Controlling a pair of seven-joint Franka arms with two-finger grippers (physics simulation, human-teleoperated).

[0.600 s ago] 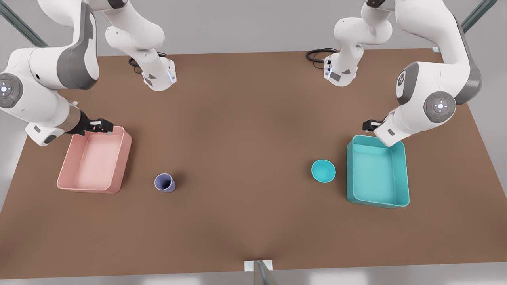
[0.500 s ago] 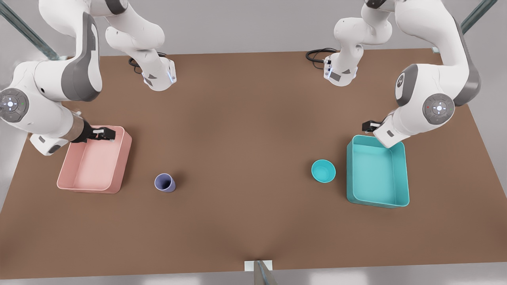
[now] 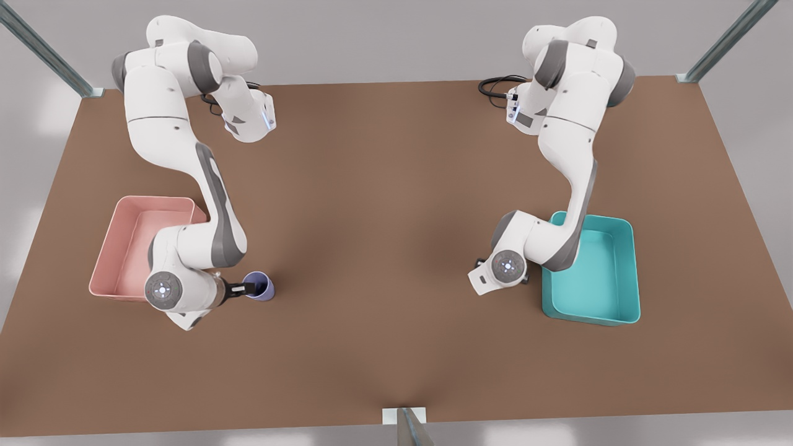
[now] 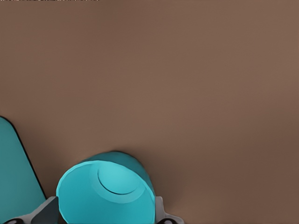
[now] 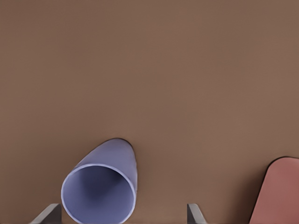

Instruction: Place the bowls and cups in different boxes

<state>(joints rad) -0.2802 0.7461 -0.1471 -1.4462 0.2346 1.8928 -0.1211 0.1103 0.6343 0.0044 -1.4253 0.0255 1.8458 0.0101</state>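
Observation:
The teal bowl (image 4: pixel 106 193) stands on the table beside the teal box (image 4: pixel 14 177). My left gripper (image 4: pixel 105 209) has a finger pressed against each side of it. In the front view that arm's wrist covers the bowl, just left of the teal box (image 3: pixel 595 272). The lavender cup (image 3: pixel 262 286) stands upright near the pink box (image 3: pixel 139 241). My right gripper (image 3: pixel 249 288) is low at the cup. Its fingers are spread wide, and the cup (image 5: pixel 100 186) sits between them nearer one finger (image 5: pixel 49 212), untouched. A corner of the pink box (image 5: pixel 278 191) shows beyond the other finger.
Both boxes are open-topped with nothing inside. The brown table (image 3: pixel 384 248) stretches wide between the two arms. The arm bases and a black cable (image 3: pixel 495 83) sit at the far edge. A small bracket (image 3: pixel 406 416) stands at the near edge.
Both arms have swung down from over the boxes' far ends. The right gripper has dropped to the cup and the left gripper to the bowl. Cup and boxes have not moved.

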